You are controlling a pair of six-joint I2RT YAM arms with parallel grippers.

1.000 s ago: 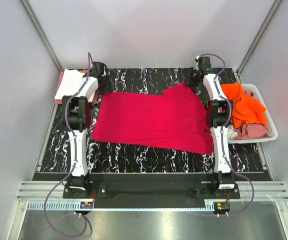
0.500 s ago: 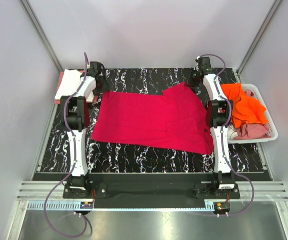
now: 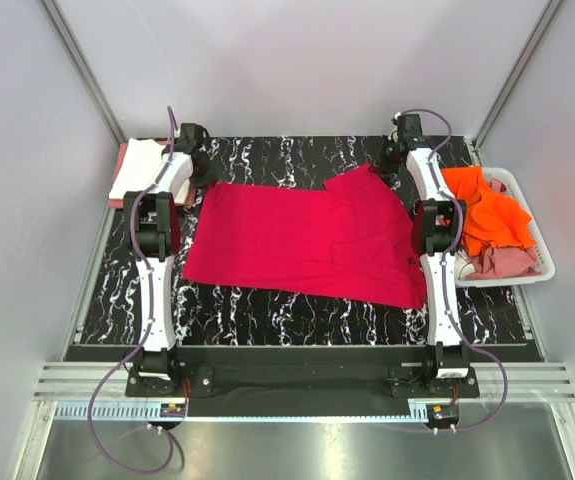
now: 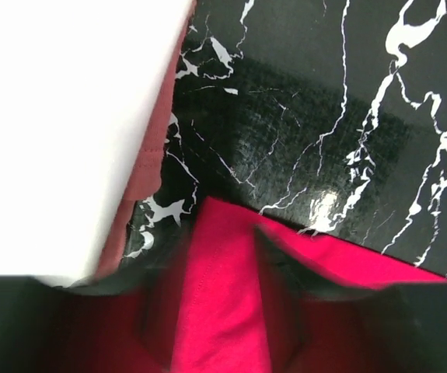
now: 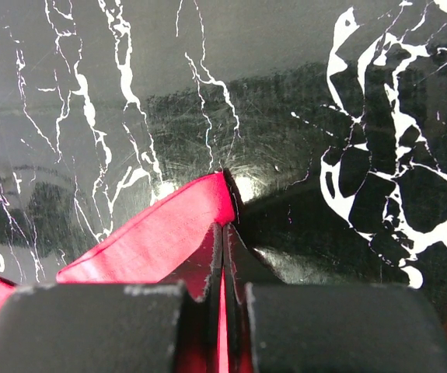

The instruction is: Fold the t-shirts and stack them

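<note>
Where the black tabletop veined in white like marble fills the floor of the booth, it is closed in on the left, far and right sides by plain pale grey walls. Slanted aluminium posts are seen at the two far corners. A ribbed metal rail is laid along the near edge by the arm bases. The tabletop is glossy, and soft highlights are caught on it in both wrist views.

A crimson-red cloth t-shirt is spread flat across the middle of the tabletop. At the far left corner a folded white cloth t-shirt is stacked on a folded salmon-pink cloth t-shirt. At the right edge a white perforated plastic basket is set, and a crumpled bright orange cloth t-shirt is heaped in it above a crumpled pink cloth garment.

The left gripper is placed at the far left corner of the crimson shirt. Its blurred fingers are parted, with the red corner lying loose between them. The right gripper is placed at the far right corner, where a peaked fold of the red cloth is pinched between its closed jaws.
</note>
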